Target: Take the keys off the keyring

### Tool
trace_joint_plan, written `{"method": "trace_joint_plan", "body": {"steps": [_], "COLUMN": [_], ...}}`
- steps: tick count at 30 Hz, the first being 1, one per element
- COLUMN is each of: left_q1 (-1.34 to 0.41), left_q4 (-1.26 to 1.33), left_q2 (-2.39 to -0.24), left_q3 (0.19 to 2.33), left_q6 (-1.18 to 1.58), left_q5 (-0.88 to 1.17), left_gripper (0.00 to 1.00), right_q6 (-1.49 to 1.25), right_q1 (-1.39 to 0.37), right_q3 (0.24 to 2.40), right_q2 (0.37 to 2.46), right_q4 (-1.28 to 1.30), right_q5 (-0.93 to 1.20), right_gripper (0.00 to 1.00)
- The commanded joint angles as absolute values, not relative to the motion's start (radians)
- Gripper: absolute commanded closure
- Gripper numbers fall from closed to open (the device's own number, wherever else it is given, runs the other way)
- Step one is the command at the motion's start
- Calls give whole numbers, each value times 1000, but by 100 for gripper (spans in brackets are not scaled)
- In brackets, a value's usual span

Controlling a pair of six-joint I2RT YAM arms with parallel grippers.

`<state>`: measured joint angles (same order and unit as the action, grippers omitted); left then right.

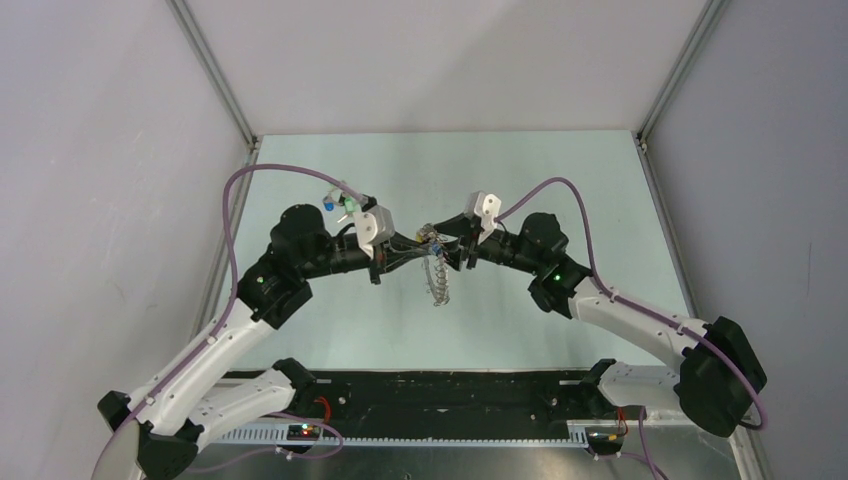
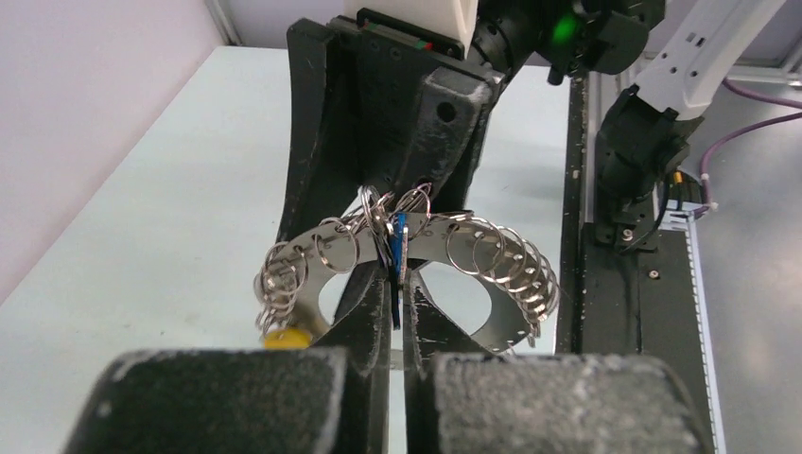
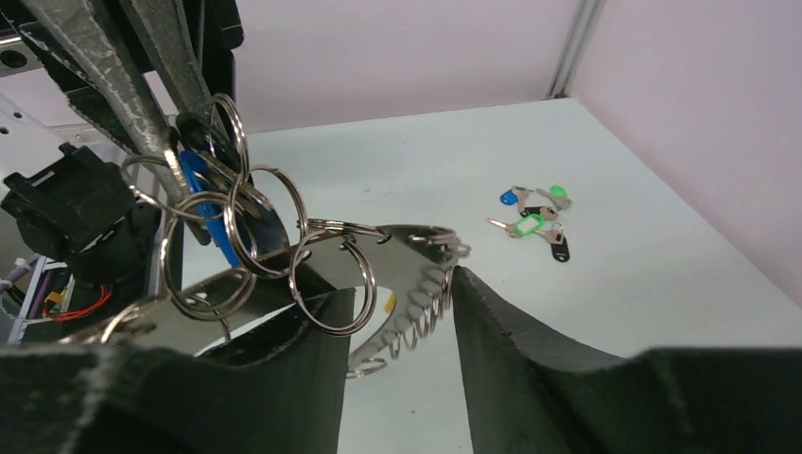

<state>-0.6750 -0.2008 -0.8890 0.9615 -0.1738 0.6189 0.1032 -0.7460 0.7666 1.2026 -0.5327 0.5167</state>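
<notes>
Showing perhaps 5 keys (image 3: 527, 227) off keyring (image 3: 409, 238): right wrist, not left.

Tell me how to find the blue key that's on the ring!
Find the big silver ring held up mid-table between both arms. Up top, among its bunched loops, the left fingers pinch the blue key. The yellow key hangs off to one side; another blue key lies loose.

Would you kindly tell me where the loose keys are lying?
In the top view, the loose keys lie clustered on the table, left of centre, just beyond the left arm's wrist.
</notes>
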Motion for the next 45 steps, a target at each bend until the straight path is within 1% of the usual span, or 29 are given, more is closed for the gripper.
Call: {"method": "trace_joint_plan", "body": {"steps": [1,2,3,4,5,6,8,11,13,17,19,25,27,28,29,30,32,35,37,42,44,45], "left_q1": [-686,-686,-687,-687,-686,-688,-692,-698,-700,-708,-716,-726,-727,-727,-726,-726,-724,-725,-723,-711,-709,-707], "left_q4": [-109,-106,-100,-98,-93,-93,-90,-89,-90,-89,-89,-90,-93,-95,-96,-99,-111,-135,-148,-184,-190,-191], "left_q2": [-866,-863,-863,-865,-868,-877,-891,-905,-912,-927,-933,-910,-901,-900,-899,-900,-903,-903,-904,-931,-933,-933], "left_q3": [981,979,977,974,972,972,973,972,971,962,958,937,938,938,943,947,959,974,981,1010,1012,1012], "left_q6": [-137,-135,-135,-134,-132,-128,-120,-116,-117,-128,-131,-168,-174,-171,-168,-159,-152,-147,-139,-120,-119,-119], "left_q5": [693,699,712,719,741,751,771,773,765,758,740,659,632,622,609,602,569,486,435,353,328,320], "left_gripper": [100,100,100,100,100,100,100,100,99,95,99,100,100,100,100,100,100,100,100,100,100,100], "right_q6": [83,83,79,77,71,69,61,30,-8,-73,-101,-179,-190,-196,-201,-209,-217,-239,-239,-199,-206,-219], "right_q1": [-764,-762,-760,-756,-753,-743,-729,-711,-684,-642,-625,-611,-608,-607,-606,-601,-590,-571,-561,-564,-568,-576], "right_q3": [770,770,769,770,769,769,770,751,717,665,657,644,644,644,644,644,644,644,644,644,644,644], "right_q2": [1200,1200,1198,1193,1190,1186,1178,1166,1156,1151,1153,1184,1192,1193,1195,1194,1174,1128,1082,961,927,918], "right_q4": [-617,-622,-627,-628,-628,-627,-624,-652,-728,-850,-879,-1028,-1041,-1043,-1038,-1033,-1000,-870,-791,-558,-511,-503], "right_q5": [495,498,499,506,513,530,550,564,577,613,631,667,662,663,664,665,668,616,623,641,627,622], "right_gripper": [57,67,73,82,86,92,100,100,100,100,100,100,90,80,74,64,56,51,49,38,25,7]}}
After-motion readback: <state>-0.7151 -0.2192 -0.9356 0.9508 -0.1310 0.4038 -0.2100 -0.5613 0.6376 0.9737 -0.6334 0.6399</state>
